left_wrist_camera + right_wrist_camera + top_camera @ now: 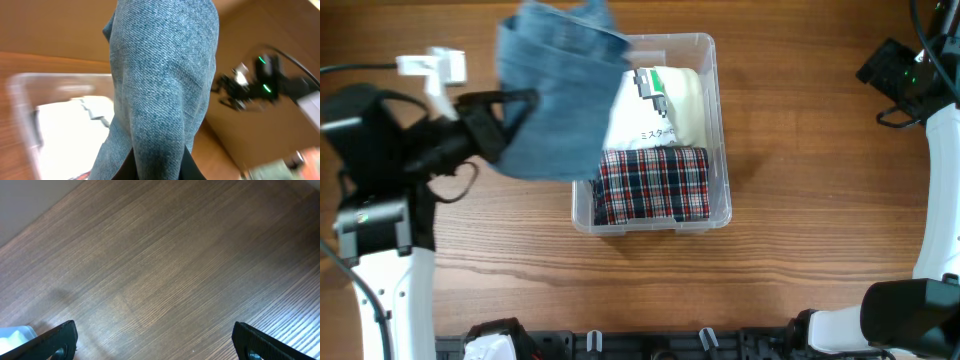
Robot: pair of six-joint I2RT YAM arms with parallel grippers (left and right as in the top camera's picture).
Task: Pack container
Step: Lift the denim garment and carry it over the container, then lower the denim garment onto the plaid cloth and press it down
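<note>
Two items lie in the clear container [720, 130], which stands in the middle of the wooden counter [820, 230]. A red-and-navy plaid cloth [653, 185] is folded at its near end, and behind it is a white package [675, 105] with printed letters. The left gripper [518, 102] is pressed together, pinching a blue denim garment [560, 100] that hangs over the container's far left part. At the far right, the right gripper [160, 341] is spread wide above bare counter, holding nothing.

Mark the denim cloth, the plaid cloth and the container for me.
denim cloth [555, 100]: overhead view, middle of the hanging fabric.
plaid cloth [653, 185]: overhead view, centre of the folded piece.
container [721, 150]: overhead view, right-hand rim.
</note>
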